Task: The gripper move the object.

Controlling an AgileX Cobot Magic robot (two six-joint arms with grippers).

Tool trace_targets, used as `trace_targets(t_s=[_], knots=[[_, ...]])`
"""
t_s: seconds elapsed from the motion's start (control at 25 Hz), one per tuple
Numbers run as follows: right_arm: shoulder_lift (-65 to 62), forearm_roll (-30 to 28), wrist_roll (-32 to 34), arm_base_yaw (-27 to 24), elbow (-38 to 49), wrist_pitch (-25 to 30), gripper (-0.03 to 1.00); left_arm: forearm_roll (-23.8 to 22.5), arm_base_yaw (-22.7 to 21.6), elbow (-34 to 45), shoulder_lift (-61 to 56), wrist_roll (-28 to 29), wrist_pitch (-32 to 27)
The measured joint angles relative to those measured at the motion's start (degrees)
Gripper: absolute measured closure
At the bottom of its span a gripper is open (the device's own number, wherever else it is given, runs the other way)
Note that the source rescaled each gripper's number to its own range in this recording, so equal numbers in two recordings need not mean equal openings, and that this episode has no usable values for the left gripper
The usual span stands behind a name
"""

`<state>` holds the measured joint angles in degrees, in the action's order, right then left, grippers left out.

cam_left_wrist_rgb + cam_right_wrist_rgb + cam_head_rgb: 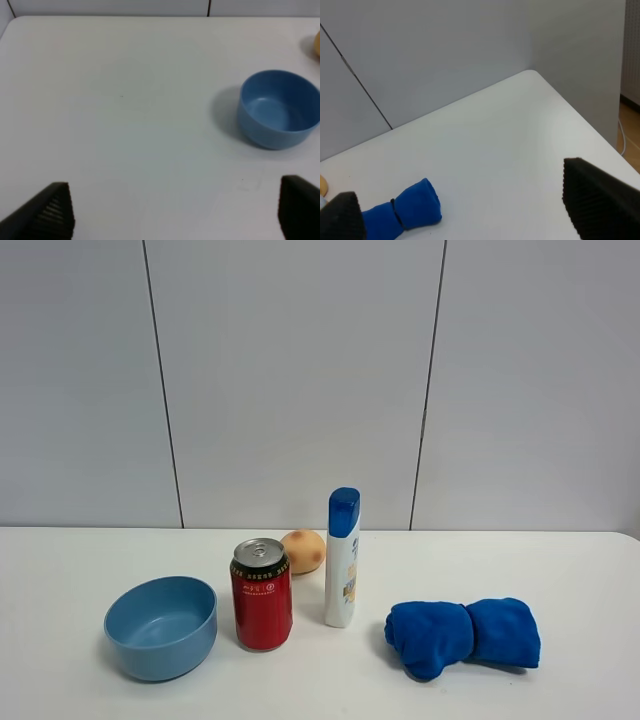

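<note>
On the white table (80, 560) stand a blue bowl (161, 627), a red can (262, 594), a tan round fruit (303, 551), a white bottle with a blue cap (342, 558) and a rolled blue towel (463, 636). No gripper shows in the exterior high view. In the left wrist view the left gripper (175, 212) is open over bare table, well short of the bowl (278, 109). In the right wrist view the right gripper (470, 207) is open, with the towel (402, 211) off to one side and apart from it.
The grey panelled wall (300, 370) closes the back of the table. The table's rounded far corner (535, 74) and side edge show in the right wrist view, with floor beyond. The fruit's edge (317, 44) shows at the border of the left wrist view.
</note>
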<state>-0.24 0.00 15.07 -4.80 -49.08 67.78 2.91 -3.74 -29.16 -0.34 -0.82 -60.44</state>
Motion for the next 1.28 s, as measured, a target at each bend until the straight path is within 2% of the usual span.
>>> trace_targets(t_s=[0.2, 0.44, 0.56, 0.72, 1.0, 1.28], knots=[[0.0, -0.93, -0.3, 0.0, 2.27, -1.61, 0.09, 0.0, 0.0, 0.0, 0.0, 0.0, 0.0], [0.05, -1.22, -0.45, 0.0, 14.96, -3.08, 0.09, 0.0, 0.0, 0.0, 0.0, 0.0, 0.0], [0.05, -3.24, -0.58, 0.0, 19.46, -3.39, 0.09, 0.0, 0.0, 0.0, 0.0, 0.0, 0.0], [0.05, -6.37, -1.37, 0.0, 20.83, -6.05, 0.09, 0.0, 0.0, 0.0, 0.0, 0.0, 0.0], [0.05, -4.66, -5.35, 0.0, 21.29, -6.75, 0.09, 0.0, 0.0, 0.0, 0.0, 0.0, 0.0], [0.05, -4.29, -6.52, 0.0, 21.29, -6.75, 0.09, 0.0, 0.0, 0.0, 0.0, 0.0, 0.0]])
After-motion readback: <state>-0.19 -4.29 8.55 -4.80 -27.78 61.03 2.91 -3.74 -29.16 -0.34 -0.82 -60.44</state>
